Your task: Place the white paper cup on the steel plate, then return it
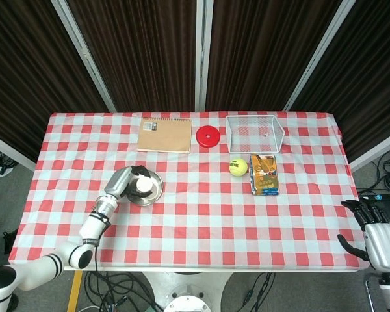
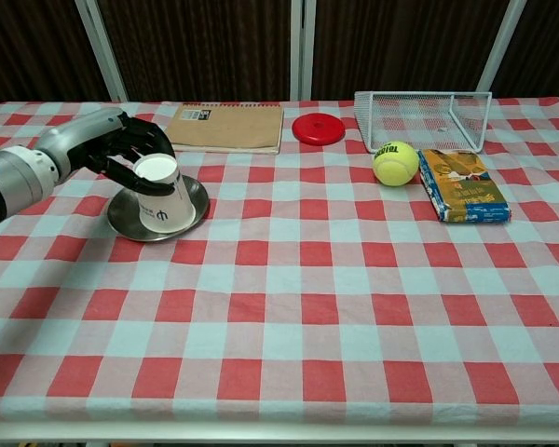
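The left hand (image 2: 121,149) holds the white paper cup (image 2: 163,194) near its top; the cup stands upside down on the steel plate (image 2: 130,223). I think the light plate can slide on the tablecloth (image 2: 289,307) if the hand pushes sideways, and the cup may tip when released. The cup has a small dark logo. The tennis ball (image 2: 396,163) carries writing I cannot read surely. The right hand (image 1: 377,237) hangs beside the table edge, fingers apart, holding nothing.

bright, even overhead light; soft shadows, sharp focus.
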You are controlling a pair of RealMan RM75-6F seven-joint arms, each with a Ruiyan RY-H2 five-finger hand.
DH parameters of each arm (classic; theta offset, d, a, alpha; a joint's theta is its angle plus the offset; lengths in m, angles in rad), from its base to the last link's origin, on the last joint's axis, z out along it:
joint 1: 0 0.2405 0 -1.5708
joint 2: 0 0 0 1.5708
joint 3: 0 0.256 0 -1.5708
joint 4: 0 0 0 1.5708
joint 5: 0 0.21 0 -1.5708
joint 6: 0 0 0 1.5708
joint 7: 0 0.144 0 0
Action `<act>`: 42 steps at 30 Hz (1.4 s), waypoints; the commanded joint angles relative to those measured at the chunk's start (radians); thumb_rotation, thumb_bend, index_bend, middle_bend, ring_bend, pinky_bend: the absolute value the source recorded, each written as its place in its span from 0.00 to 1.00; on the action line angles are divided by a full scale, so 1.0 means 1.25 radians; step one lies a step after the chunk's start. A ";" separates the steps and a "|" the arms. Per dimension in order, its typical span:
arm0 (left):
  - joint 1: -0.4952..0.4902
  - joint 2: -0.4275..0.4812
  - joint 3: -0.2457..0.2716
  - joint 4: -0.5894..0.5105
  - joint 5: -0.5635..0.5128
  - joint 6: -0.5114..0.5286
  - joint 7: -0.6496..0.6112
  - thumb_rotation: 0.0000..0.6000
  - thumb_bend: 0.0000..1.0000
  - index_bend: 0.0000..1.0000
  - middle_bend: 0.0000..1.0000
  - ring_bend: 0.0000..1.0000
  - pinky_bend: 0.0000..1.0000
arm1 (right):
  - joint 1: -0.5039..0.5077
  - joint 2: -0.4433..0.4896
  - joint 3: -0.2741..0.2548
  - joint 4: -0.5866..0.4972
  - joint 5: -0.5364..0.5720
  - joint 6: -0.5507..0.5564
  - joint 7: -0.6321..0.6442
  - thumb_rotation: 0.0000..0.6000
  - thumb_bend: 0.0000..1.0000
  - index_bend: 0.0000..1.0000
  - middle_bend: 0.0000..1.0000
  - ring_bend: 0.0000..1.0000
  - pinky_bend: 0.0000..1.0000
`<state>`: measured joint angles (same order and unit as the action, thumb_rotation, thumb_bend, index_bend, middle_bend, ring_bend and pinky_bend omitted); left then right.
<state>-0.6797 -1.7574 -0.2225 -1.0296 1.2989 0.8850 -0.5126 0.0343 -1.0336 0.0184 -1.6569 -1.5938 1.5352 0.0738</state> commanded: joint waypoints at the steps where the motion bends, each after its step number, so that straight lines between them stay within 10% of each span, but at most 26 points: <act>1: -0.007 -0.009 -0.021 0.031 -0.031 -0.011 0.005 1.00 0.21 0.50 0.46 0.35 0.33 | 0.001 0.001 0.000 -0.001 0.000 -0.001 -0.001 1.00 0.16 0.21 0.20 0.09 0.18; 42: -0.003 -0.018 -0.033 0.039 -0.055 -0.003 0.045 1.00 0.21 0.50 0.45 0.34 0.28 | 0.004 0.005 0.004 -0.005 0.002 -0.006 -0.006 1.00 0.16 0.21 0.20 0.09 0.18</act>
<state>-0.6811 -1.7714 -0.2489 -1.0032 1.2503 0.8866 -0.4629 0.0394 -1.0274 0.0229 -1.6631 -1.5912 1.5281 0.0660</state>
